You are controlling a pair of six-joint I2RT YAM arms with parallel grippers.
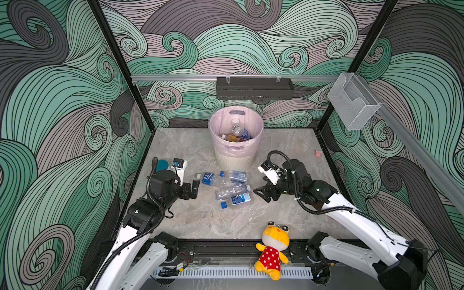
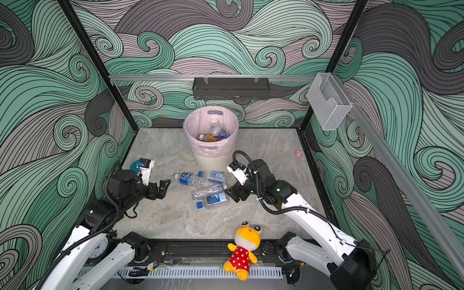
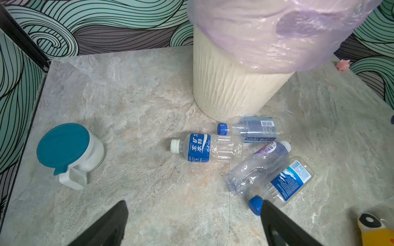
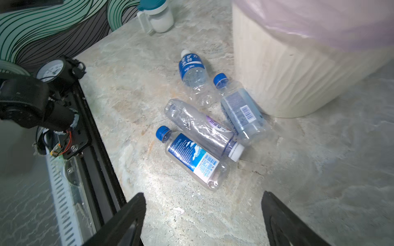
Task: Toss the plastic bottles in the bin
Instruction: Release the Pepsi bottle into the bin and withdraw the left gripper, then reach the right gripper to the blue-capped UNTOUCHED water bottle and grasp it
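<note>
- Clear plastic bottles (image 1: 209, 179), four in number, lie touching one another on the surface (image 1: 200, 221), just at 6 o'clock of the bin (image 1: 234, 160); others rest inside it.
- Left end effector (image 3: 194, 204) stands spread and empty at 9 o'clock of the cluster. Right end effector (image 4: 203, 193), likewise spread and empty, stands at 3 o'clock.
- Risk: both arms face one cluster and could clash. Thin round bottles may roll or squirt from a pinch, and lifting one may drag its neighbours.
- Surface is grey, marbled, stone-look. A plush toy (image 1: 273, 248) sits at the 6 o'clock edge and a teal-lidded cup (image 3: 68, 153) at 10 o'clock.
- Walls carry teal-and-grey swirls.
</note>
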